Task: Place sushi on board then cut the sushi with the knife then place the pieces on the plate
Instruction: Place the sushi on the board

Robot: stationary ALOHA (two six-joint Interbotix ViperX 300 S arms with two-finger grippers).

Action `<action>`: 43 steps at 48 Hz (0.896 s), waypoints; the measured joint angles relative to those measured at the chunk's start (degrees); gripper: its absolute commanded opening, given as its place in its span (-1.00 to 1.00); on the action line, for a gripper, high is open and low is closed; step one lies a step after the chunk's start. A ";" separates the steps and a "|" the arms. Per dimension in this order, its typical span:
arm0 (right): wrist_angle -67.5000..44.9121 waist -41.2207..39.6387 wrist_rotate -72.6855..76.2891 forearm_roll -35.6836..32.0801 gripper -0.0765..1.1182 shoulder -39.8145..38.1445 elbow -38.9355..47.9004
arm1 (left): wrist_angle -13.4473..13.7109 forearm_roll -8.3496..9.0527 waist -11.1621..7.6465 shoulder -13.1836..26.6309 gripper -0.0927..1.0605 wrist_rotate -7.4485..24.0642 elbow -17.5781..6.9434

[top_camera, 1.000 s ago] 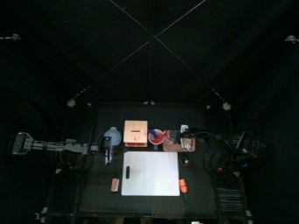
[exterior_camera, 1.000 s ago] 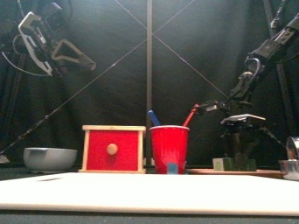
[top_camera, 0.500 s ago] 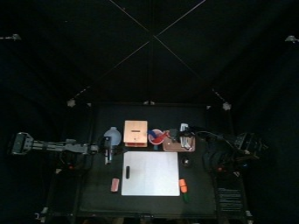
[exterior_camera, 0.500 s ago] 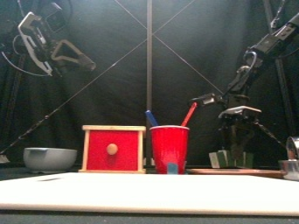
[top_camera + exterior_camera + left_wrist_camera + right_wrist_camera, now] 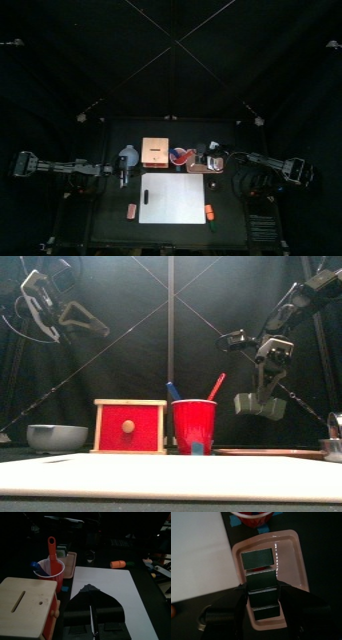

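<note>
Gripping the sushi roll (image 5: 258,560) in the right gripper (image 5: 264,597) above the pink tray (image 5: 299,559), with the left gripper (image 5: 88,588) closed, idle. Could shed unclamped blocks swinging to the white board (image 5: 174,198) at 7 o'clock.

Across the table the white board (image 5: 171,478) is a blur along its near edge. It hides the foot of the blue-grey bowl (image 5: 56,437) and all but a sliver of the pink tray (image 5: 274,452). A pale grey thing (image 5: 331,442) is cut off at the right edge. The sushi roll (image 5: 258,560) is held around its middle between the jaws of the right gripper (image 5: 264,592). From above, the orange toy (image 5: 211,212) is too small to name.
</note>
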 measured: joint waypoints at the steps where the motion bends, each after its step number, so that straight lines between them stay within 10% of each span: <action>1: 0.00 1.14 2.20 -0.26 0.13 -0.26 0.00 | 0.00 0.00 -0.09 0.00 -0.88 0.00 0.09; 43: -4.83 36.56 102.30 -38.06 0.13 17.23 -10.55 | 0.26 -0.26 0.00 0.00 -0.88 0.09 1.05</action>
